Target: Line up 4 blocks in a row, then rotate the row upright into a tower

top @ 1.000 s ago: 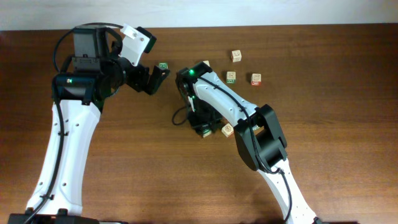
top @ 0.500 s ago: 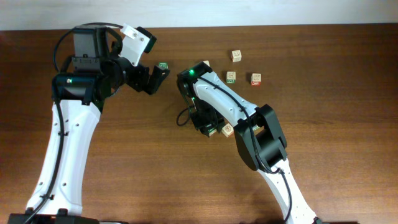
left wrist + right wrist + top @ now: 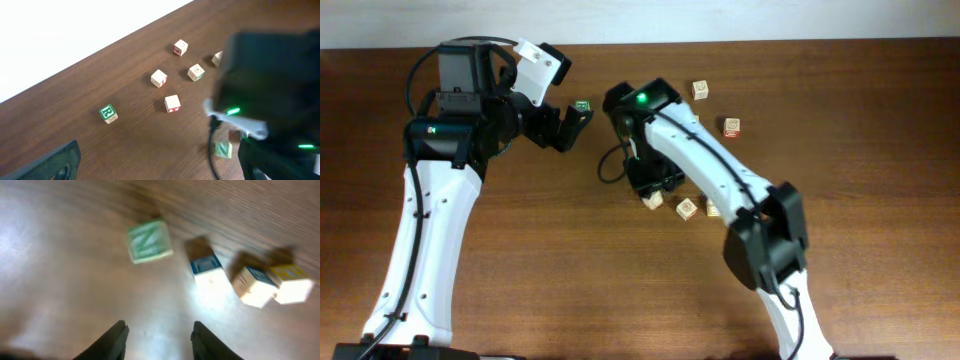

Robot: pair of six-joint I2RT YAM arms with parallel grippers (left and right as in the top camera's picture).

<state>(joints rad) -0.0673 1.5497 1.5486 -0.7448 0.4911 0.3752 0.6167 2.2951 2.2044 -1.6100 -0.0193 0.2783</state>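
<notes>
Right end effector (image 3: 159,341) spread, empty, above blurred worktop (image 3: 60,280)
Green N block (image 3: 150,241) smeared; left end effector (image 3: 570,125) wide apart, fingertips (image 3: 57,162) cut off.

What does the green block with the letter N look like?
The green block is a small cube, seemingly pale wood, its top face green with a white N. It lies flat on the brown table, slightly turned. Nothing touches it: the blue-topped block sits apart beside it, and the right tool is clear of it.
</notes>
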